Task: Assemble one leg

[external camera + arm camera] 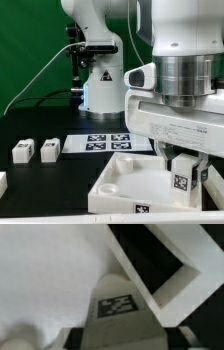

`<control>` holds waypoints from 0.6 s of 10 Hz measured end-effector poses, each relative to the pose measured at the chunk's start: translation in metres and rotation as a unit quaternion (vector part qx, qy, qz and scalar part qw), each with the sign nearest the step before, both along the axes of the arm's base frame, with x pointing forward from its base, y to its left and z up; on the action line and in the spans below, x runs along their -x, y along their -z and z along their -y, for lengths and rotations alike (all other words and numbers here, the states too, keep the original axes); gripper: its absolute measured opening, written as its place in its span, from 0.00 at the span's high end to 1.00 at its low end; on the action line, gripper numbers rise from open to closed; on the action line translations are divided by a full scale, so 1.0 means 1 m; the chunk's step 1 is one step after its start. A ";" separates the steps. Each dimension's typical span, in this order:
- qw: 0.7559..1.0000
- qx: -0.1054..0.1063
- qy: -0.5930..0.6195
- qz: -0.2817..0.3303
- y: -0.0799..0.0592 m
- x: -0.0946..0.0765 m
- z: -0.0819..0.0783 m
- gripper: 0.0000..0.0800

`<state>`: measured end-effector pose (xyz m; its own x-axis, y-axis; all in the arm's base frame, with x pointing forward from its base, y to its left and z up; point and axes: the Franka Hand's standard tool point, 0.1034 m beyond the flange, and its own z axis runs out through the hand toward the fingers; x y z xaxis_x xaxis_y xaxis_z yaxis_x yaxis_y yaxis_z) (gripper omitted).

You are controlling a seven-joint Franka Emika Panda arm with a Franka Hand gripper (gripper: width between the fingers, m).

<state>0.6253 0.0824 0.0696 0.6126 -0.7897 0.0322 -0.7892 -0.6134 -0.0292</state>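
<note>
I see the small white plastic leg block (181, 176) (124, 308), tag facing out, clenched between my gripper's (183, 180) jaws over the large white square tray-like piece (125, 180) (175, 274). At nine o'clock, two more white leg blocks (36, 151) sit on the black desk (50, 185).

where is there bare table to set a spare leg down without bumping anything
Bare black table lies in front of the two loose legs, toward the exterior view's left of the white tray piece. More bare table lies behind those legs. It is crowded around the tray's right corner, where the tool holds a leg, and by the marker board.
</note>
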 end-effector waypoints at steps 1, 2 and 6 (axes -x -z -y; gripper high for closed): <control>1.000 0.004 -0.014 0.000 0.000 0.000 0.002 0.60; 1.000 0.004 -0.014 0.000 0.001 0.000 0.001 0.60; 1.000 0.001 -0.019 0.000 -0.004 -0.001 0.000 0.22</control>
<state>0.6258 0.0823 0.0735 0.6418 -0.7662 0.0333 -0.7657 -0.6426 -0.0282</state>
